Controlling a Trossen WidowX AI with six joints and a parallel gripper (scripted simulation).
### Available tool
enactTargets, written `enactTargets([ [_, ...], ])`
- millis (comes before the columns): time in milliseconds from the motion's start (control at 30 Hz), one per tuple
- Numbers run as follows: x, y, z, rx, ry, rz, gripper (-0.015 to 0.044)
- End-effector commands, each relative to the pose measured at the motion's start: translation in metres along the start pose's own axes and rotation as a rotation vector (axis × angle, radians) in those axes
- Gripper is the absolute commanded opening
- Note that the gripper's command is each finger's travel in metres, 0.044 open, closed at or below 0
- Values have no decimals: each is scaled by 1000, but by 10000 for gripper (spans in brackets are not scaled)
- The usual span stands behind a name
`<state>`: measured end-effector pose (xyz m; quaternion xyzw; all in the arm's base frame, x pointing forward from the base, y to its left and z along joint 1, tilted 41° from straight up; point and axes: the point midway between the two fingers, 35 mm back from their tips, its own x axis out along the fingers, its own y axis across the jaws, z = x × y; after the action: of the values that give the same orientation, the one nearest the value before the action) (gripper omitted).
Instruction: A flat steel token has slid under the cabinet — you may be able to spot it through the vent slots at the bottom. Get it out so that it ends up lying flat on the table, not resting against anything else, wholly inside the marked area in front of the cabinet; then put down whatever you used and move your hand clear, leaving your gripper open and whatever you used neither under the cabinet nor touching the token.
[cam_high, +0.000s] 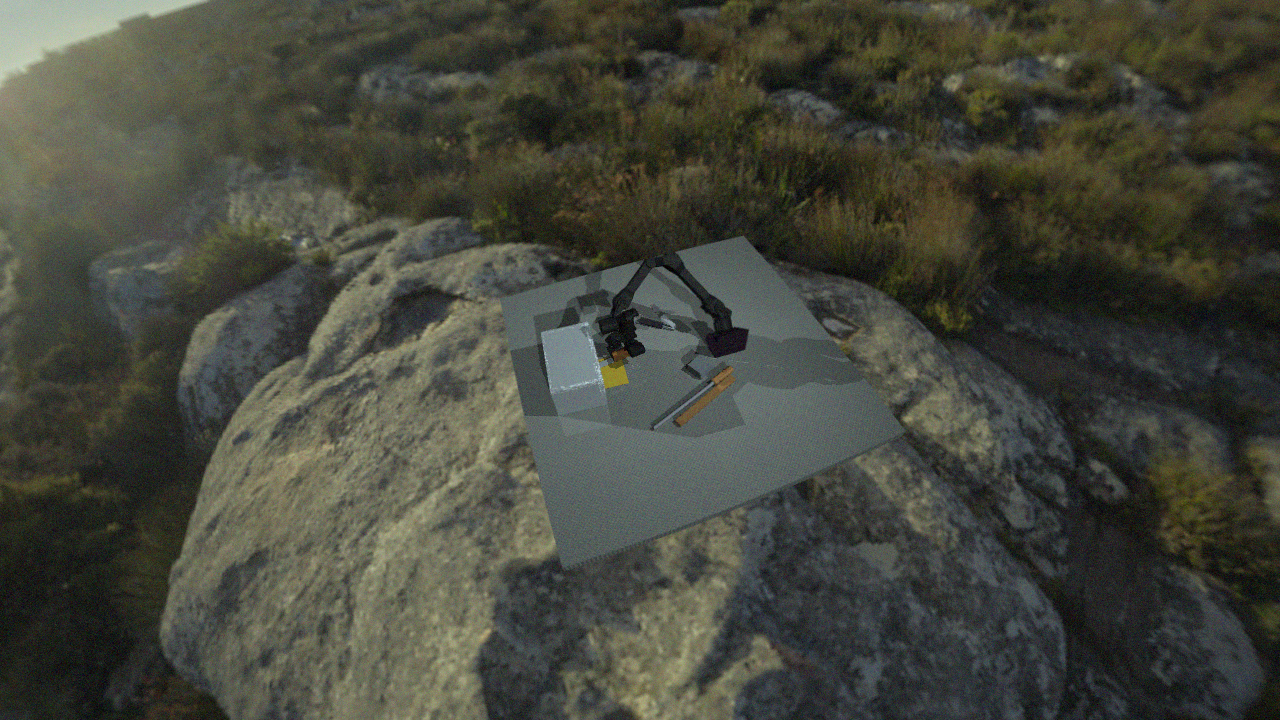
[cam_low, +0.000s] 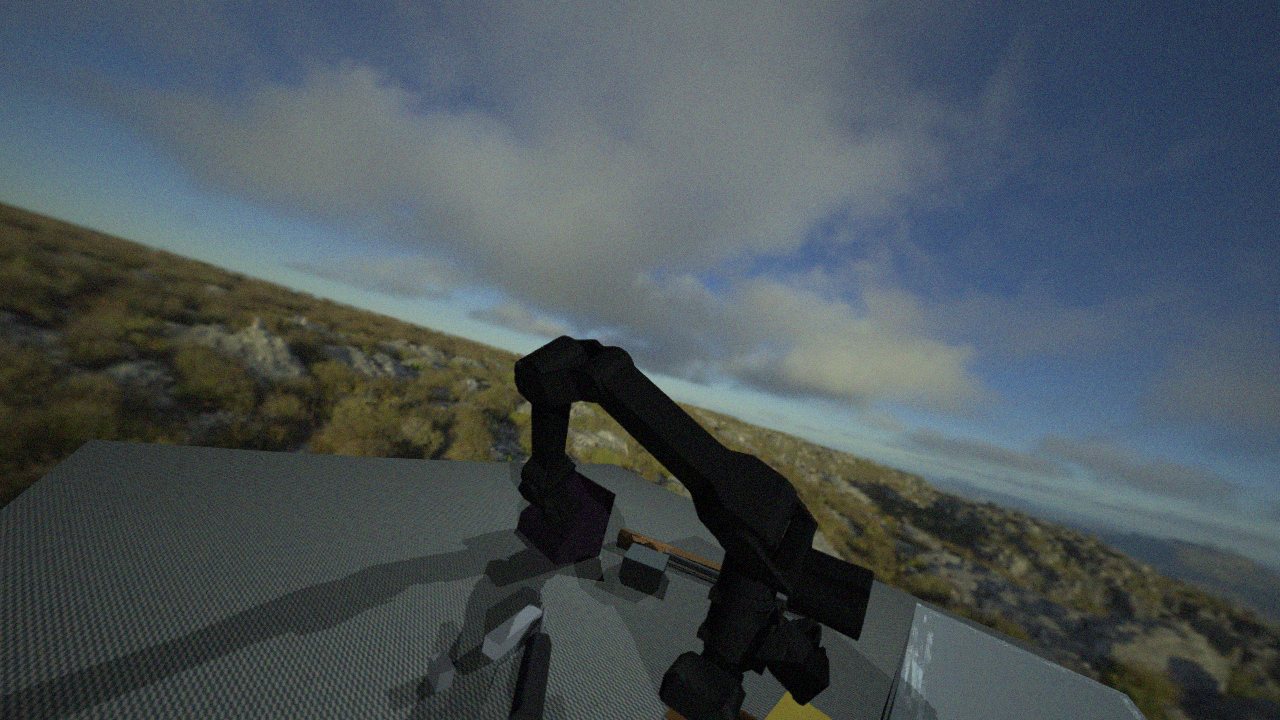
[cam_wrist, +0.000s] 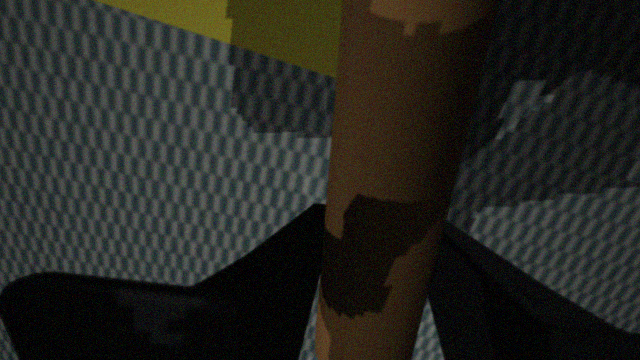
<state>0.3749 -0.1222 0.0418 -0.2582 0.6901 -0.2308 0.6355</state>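
Note:
The pale cabinet (cam_high: 572, 358) (cam_low: 1002, 671) stands at the left of the table in the top view. The yellow marked area (cam_high: 615, 376) (cam_low: 793, 710) (cam_wrist: 170, 16) lies in front of it. My gripper (cam_wrist: 373, 222) is shut on a round orange-brown handle (cam_high: 619, 355) (cam_wrist: 400, 120), low beside the marked area and near the cabinet's front. In the wrist view the handle runs up between the fingers, past the yellow edge. The handle's far end is out of view. I cannot make out the steel token in any view.
An orange bar (cam_high: 702, 400) and a thin grey rod (cam_high: 673, 414) lie side by side. A small grey block (cam_low: 644, 569) is near the purple arm base (cam_high: 726, 341) (cam_low: 572, 519). A dark bar (cam_low: 532, 676) and a pale block (cam_low: 512, 632) lie on the arm's other side.

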Motion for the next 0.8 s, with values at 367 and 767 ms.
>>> enactTargets([
  [367, 1, 0, -17, -8, 4, 0, 0],
  [767, 1, -1, -29, -9, 4, 0, 0],
])
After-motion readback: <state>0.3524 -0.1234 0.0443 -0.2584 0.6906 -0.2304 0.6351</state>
